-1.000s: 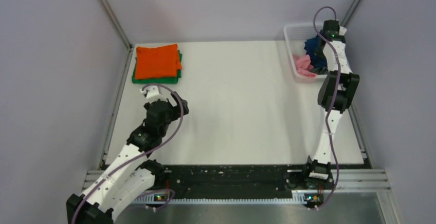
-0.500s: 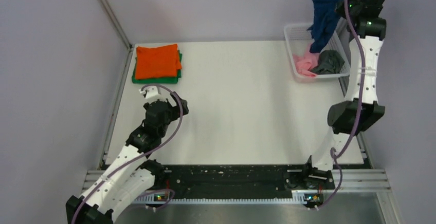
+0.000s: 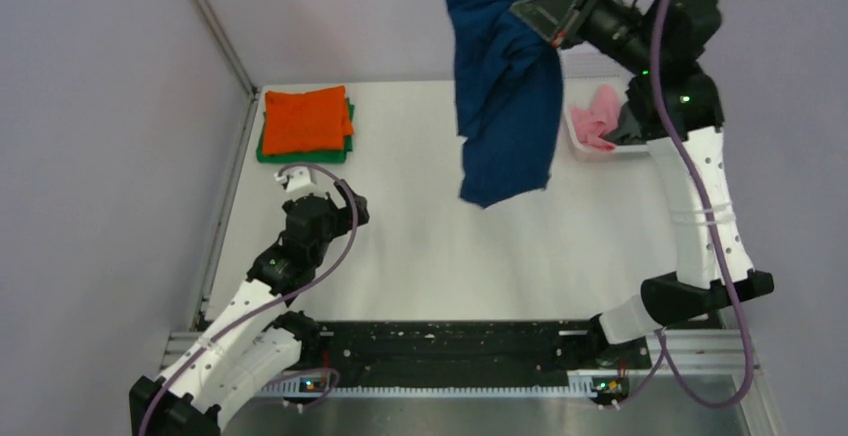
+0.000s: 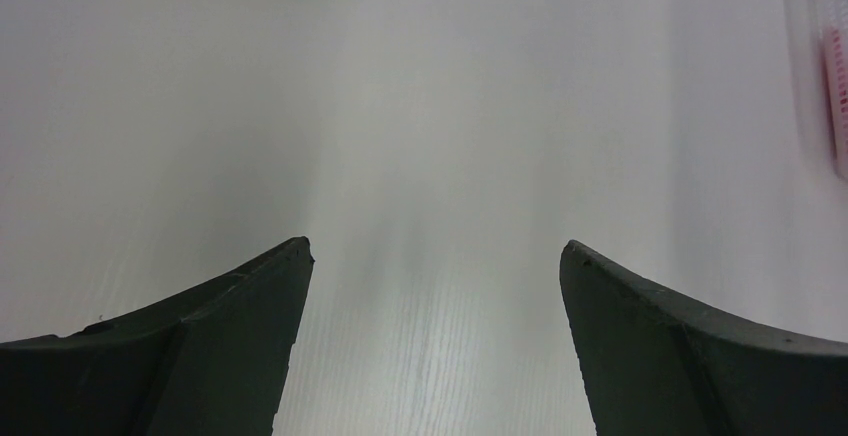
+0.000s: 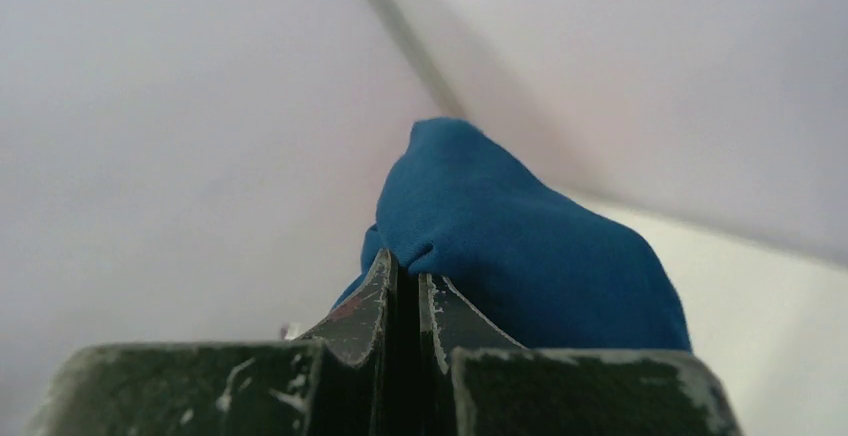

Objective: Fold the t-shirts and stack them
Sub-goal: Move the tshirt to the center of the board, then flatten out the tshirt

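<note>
1. Hanging from the right hand [image 3: 535, 14], the navy t-shirt [image 3: 505, 96] is up in the air over the far right of the surface [image 3: 420, 246], just left of the basket [image 3: 600, 153]. It touches nothing below it.
2. That hand is clamped on a small bunched fold at the shirt's top edge. The wrist view shows its jaws almost meeting.
3. The left hand [image 4: 437, 251] is spread wide and holds nothing, low over the near left of the surface.
4. The shirt looks soft, light and limp, so it will probably swing and bunch when moved. One pinch will not spread it. A second hold at a shoulder or hem corner would likely help lay it flat.
5. It is deep blue, creased lengthwise and half twisted, with its lower edge slanting. No print shows on the side facing the top camera.
6. The orange shirt [image 3: 305, 118] lies folded on the green shirt [image 3: 300, 156] at the far left. The pink shirt [image 3: 592, 121] is heaped in the basket.
</note>
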Action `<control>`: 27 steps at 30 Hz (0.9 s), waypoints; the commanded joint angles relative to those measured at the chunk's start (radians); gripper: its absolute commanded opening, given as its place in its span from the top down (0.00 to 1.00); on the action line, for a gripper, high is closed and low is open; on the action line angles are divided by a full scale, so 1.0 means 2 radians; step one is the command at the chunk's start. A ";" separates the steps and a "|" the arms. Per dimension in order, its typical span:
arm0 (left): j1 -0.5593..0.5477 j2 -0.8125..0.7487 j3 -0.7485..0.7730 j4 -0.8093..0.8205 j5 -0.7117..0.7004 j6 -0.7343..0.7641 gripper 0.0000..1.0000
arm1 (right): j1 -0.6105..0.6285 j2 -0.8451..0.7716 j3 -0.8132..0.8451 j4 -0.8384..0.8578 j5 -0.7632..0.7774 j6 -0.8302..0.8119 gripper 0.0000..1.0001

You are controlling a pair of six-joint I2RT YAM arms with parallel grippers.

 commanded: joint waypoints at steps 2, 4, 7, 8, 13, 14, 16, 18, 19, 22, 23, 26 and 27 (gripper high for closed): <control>0.001 -0.028 0.018 -0.003 -0.024 -0.017 0.01 | 0.079 -0.057 -0.187 0.071 -0.044 0.052 1.00; 0.001 -0.040 0.018 -0.010 -0.036 -0.018 0.01 | 0.085 -0.103 -0.315 0.125 -0.037 0.070 1.00; 0.002 -0.056 0.018 -0.023 -0.060 -0.025 0.01 | 0.085 -0.164 -0.494 0.136 0.063 0.051 0.91; 0.002 -0.060 0.019 -0.030 -0.064 -0.028 0.01 | 0.084 -0.178 -0.537 0.112 0.112 0.037 0.76; 0.002 -0.057 0.042 -0.113 -0.027 -0.061 0.01 | 0.083 -0.235 -0.632 0.017 0.325 -0.002 0.12; 0.002 -0.054 0.039 -0.128 -0.014 -0.073 0.01 | 0.083 -0.250 -0.636 0.013 0.337 -0.008 0.05; 0.002 -0.047 0.023 -0.132 0.037 -0.094 0.01 | 0.083 -0.280 -0.639 0.014 0.342 -0.020 0.01; 0.001 -0.035 -0.003 -0.103 0.110 -0.102 0.01 | 0.083 -0.299 -0.643 0.023 0.320 -0.048 0.01; 0.001 -0.023 -0.019 -0.082 0.145 -0.104 0.01 | 0.084 -0.303 -0.644 0.031 0.291 -0.077 0.01; -0.011 0.009 -0.047 -0.006 0.249 -0.102 0.03 | 0.093 -0.293 -0.651 0.048 0.190 -0.120 0.01; -0.017 0.021 -0.053 0.016 0.270 -0.100 0.03 | 0.099 -0.285 -0.654 0.052 0.173 -0.128 0.01; -0.032 0.066 -0.055 0.046 0.275 -0.083 0.03 | 0.123 -0.259 -0.655 0.049 0.182 -0.146 0.01; -0.034 0.085 -0.056 0.059 0.276 -0.082 0.03 | 0.127 -0.246 -0.654 0.053 0.189 -0.145 0.01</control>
